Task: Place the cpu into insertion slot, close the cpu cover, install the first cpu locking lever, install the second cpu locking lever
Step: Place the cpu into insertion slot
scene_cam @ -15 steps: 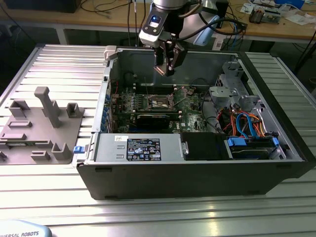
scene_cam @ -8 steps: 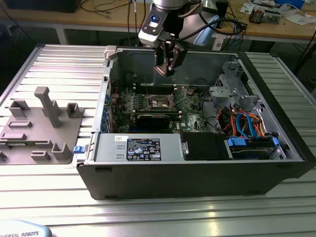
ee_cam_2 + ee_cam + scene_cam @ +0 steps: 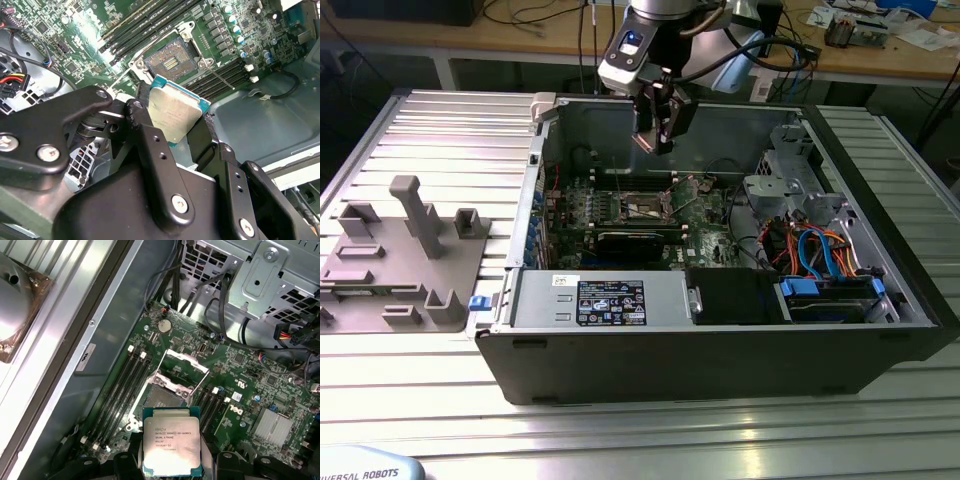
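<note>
End effector (image 3: 658, 140), black and two-fingered, is noted in the exterior view hung over the open dark-grey computer case (image 3: 620, 370). The case is laid on its side on the ribbed aluminium desk (image 3: 440, 130).

The end effector is clenched on the cpu (image 3: 175, 114), a small flat square chip with a silver-grey metal top and a teal edge. The chip is pinched by two opposite edges between the black fingers (image 3: 150, 145). Its underside is thus kept free, which is judged to be the reason for the grip, so that it can meet the contacts.

The insertion slot (image 3: 162, 399), a dark square recess with a silvery rim in the green circuit board (image 3: 240, 390), is found below the end effector and a little ahead of its fingertips. It is well apart from the chip, and nothing is seated in it.

The cpu cover (image 3: 187, 361), a thin silvery frame plate, is stood up on its hinge at the slot's far side from the end effector. The thin wire locking levers (image 3: 220, 78) are angled out from the recess. Both are presumably set so to keep the recess open.

The end effector's height over the board is given by the exterior view. The pinch on the chip's edges is read best from the second wrist view. The raised cover, and the chip lined up short of the recess, are read from the first wrist view.
</note>
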